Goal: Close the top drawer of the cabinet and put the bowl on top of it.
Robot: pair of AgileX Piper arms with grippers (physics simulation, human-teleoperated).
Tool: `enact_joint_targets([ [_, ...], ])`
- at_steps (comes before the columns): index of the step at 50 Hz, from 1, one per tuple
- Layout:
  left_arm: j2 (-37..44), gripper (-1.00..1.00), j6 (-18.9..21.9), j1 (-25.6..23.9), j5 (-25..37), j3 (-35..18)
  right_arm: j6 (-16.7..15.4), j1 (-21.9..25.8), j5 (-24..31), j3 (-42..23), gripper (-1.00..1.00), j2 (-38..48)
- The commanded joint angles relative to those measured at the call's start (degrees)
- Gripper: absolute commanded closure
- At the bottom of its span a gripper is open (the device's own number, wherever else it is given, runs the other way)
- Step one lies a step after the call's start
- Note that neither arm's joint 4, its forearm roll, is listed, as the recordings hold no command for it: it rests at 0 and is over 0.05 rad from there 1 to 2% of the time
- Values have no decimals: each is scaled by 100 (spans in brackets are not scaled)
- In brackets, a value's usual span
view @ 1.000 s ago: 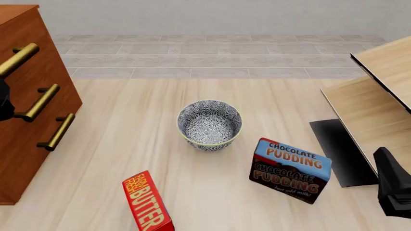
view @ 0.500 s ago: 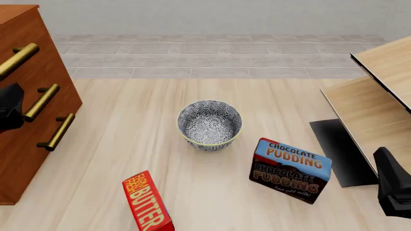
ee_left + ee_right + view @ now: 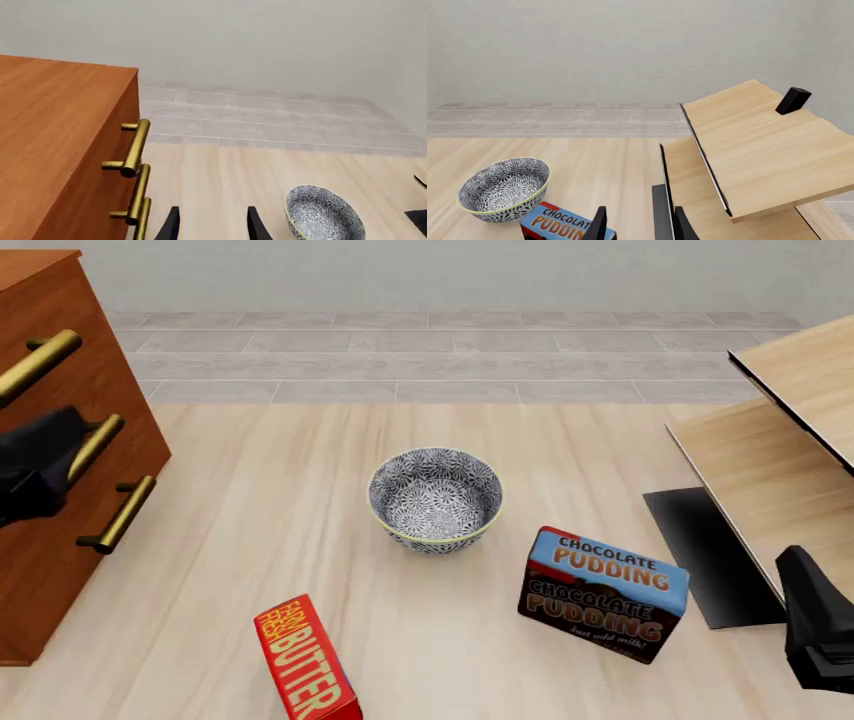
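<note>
Over on the far left sits the cabinet (image 3: 54,440), biggest thing around, three brass handles stacked down its front. Its top drawer (image 3: 100,150) looks flush with the two below, so I'd call it shut or near enough, though I can't confirm a tight seat from these angles. So the step in hand, as I read it, is going for the top drawer's handle.

Off on the right stands the pale wood furniture (image 3: 787,440), which I don't need.

Middle of the table (image 3: 267,500) is the bowl (image 3: 435,500), upright, standing free. The chocolate pudding box (image 3: 603,595) is near it on the right and closer to me, the butter box (image 3: 306,660) nearer still and left.

My left gripper (image 3: 212,225) hangs by the cabinet front with its fingers parted and nothing between them. My right gripper (image 3: 639,225) sits low at the near right, also spread and empty.

How I'd do the bowl afterwards: the left one is on the cabinet's side, so drop it over the near-left rim, one finger inside and one outside, pinch the wall, lift straight up and clear the cabinet's top edge before swinging over.
</note>
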Motion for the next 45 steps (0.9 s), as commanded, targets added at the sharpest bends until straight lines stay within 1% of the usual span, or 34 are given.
enact_joint_targets([
  [1, 8, -100, 114, -619, 610, -436, 0, 2, 0, 5, -100, -5],
  [2, -31, -100, 70, -578, 695, -482, -1, 0, 0, 5, -100, -5],
  [4, 9, -100, 132, -700, 839, -642, 0, 0, 0, 5, -100, -6],
  [5, 75, -100, 152, -765, 870, -675, 0, 0, 0, 5, -100, -6],
  [6, 228, -100, 70, -833, 930, -711, -1, 2, 0, 5, -100, -5],
  [8, 307, -100, 174, -953, 986, -784, 1, 0, -1, 5, -100, -6],
  [11, 483, -100, 136, -1058, 1112, -893, 0, -1, 0, 5, -100, -5],
  [12, 522, -100, 250, -1099, 1165, -960, -1, 0, 0, 5, -100, -5],
  [14, 652, -100, 302, -1166, 1231, -1036, 0, 0, -1, 5, -100, -6],
  [16, 739, -100, 508, -1250, 1280, -1071, 0, 0, 0, 5, -100, -5],
  [19, 958, -100, 572, -1458, 1413, -1150, 0, 1, -1, 5, -100, -6],
  [21, 964, -100, 619, -1477, 1434, -1170, 0, -1, -1, 5, -100, -6],
  [22, 941, -100, 692, -1493, 1464, -1206, 0, -1, -1, 5, -100, -6],
  [23, 878, -100, 887, -1640, 1483, -1285, -1, 0, -1, 5, -100, -6],
  [24, 874, -100, 851, -1586, 1552, -1317, -1, 0, 0, 5, -100, -5],
  [26, 1013, -100, 786, -1666, 1696, -1433, 1, 0, 0, 5, -100, -5],
  [30, 1167, -100, 841, -1752, 1827, -1587, 1, 1, -1, 5, -100, -6],
  [32, 1363, -100, 681, -1807, 1906, -1676, 0, -1, -1, 5, -100, -6],
  [33, 1395, -100, 727, -1806, 1921, -1708, 1, -1, -1, 5, -100, -6],
  [35, 1573, -100, 640, -1834, 1999, -1817, 0, 0, -1, 5, -100, -8],
  [37, 1654, -100, 708, -1835, 2051, -1941, -1, 0, -1, 5, -100, -6],
  [38, 1738, -100, 628, -1852, 2091, -2016, 1, 0, 0, 5, -100, -6],
  [40, 1939, -100, 637, -1858, 2187, -2110, 1, -1, 0, 5, -100, -5],
  [41, 2031, -100, 561, -1842, 2240, -2177, 0, 1, 0, 5, -100, -5],
  [44, 2119, -100, 582, -1893, 2314, -2308, -1, -2, 0, 5, -100, -5],
  [45, 2241, -100, 416, -1918, 2401, -2381, -1, 1, 0, 5, -100, -5],
])
